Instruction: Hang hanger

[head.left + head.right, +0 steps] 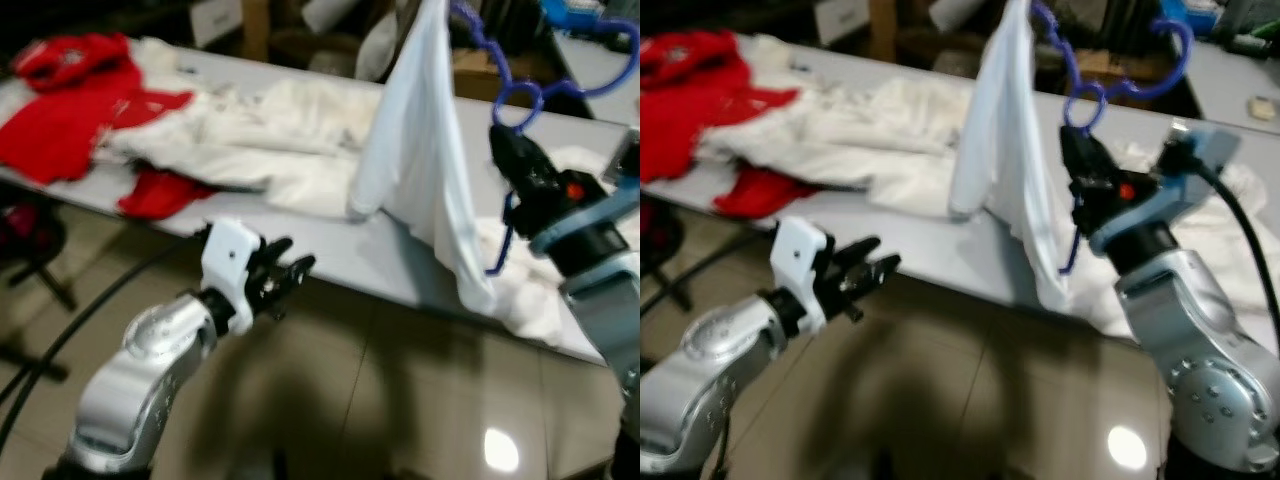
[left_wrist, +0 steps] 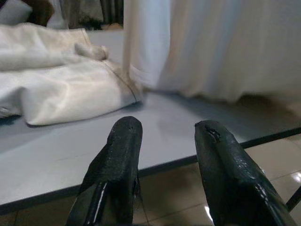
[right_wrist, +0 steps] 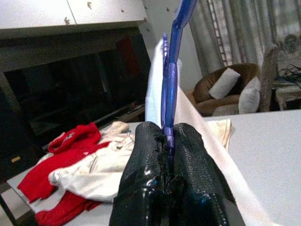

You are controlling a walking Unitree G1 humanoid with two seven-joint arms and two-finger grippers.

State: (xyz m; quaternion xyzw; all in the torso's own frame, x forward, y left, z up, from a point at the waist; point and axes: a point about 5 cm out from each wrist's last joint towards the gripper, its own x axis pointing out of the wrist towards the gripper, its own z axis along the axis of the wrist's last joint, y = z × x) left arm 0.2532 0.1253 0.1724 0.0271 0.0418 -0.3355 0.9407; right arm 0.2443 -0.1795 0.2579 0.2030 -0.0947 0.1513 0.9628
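Right end effector [image 1: 1087, 172]: clenched on the neck of the blue plastic hanger with looped, wavy outline [image 1: 1095, 85]; in the right wrist view the two black fingers [image 3: 146, 174] pinch the blue neck between them.
Hanger: held upright above the grey counter [image 1: 330, 250], off its surface, hook end raised toward the far edge of the counter.
Garment on hanger: pale white cloth shirt [image 1: 425, 150] draped from the hanger, its hem trailing down to the counter near the front edge.
Left end effector [image 1: 285, 275]: released, fingers apart with nothing between them, just in front of the counter's near edge, over the tiled floor [image 1: 400, 400].
Other items on counter: cream rumpled garments [image 1: 260, 140] at the middle; red clothing [image 1: 70, 110] at the far left end; more white cloth under the right arm.
Step in hand (judgement): carrying the loaded hanger; hanging not yet done.
Next move (judgement): lift the hem off the counter, find a rail, which I cannot make out here, and bring the hook over it before letting go.
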